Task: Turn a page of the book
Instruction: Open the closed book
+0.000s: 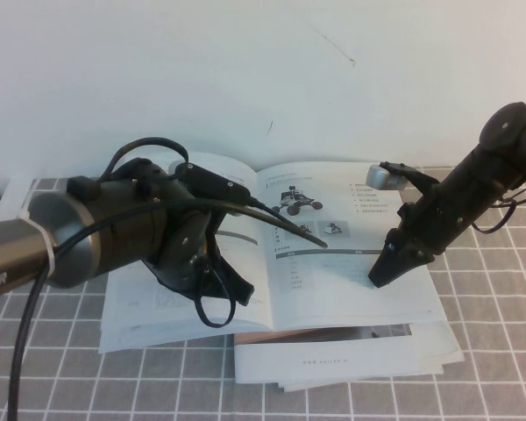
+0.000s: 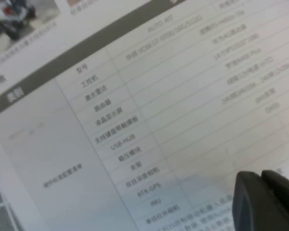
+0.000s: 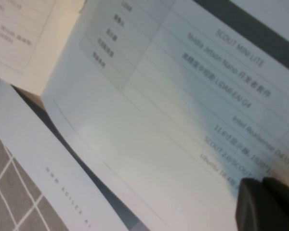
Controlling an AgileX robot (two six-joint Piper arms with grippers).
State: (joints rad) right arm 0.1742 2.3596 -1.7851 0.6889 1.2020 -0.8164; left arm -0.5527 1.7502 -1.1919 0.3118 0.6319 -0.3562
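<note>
The book point(image 1: 285, 303) lies open on the grey checked mat. Its right-hand page point(image 1: 342, 263) shows a dark wheeled vehicle, small photos and a spec table; no boat-like print shows. My right gripper point(image 1: 379, 279) is shut, with its tip resting on that page's lower right part; in the right wrist view the shut gripper point(image 3: 267, 204) touches the table text of the page point(image 3: 149, 120). My left gripper point(image 1: 237, 294) is shut and sits low over the left-hand page point(image 1: 131, 307), near the spine. The left wrist view shows that gripper point(image 2: 267, 202) against a spec table point(image 2: 135, 106).
A stack of white booklets with a dark strip point(image 1: 342, 360) lies under the book's front edge, and also shows in the right wrist view point(image 3: 38, 168). The left arm's cables point(image 1: 272, 219) arch over the spine. A white wall stands behind.
</note>
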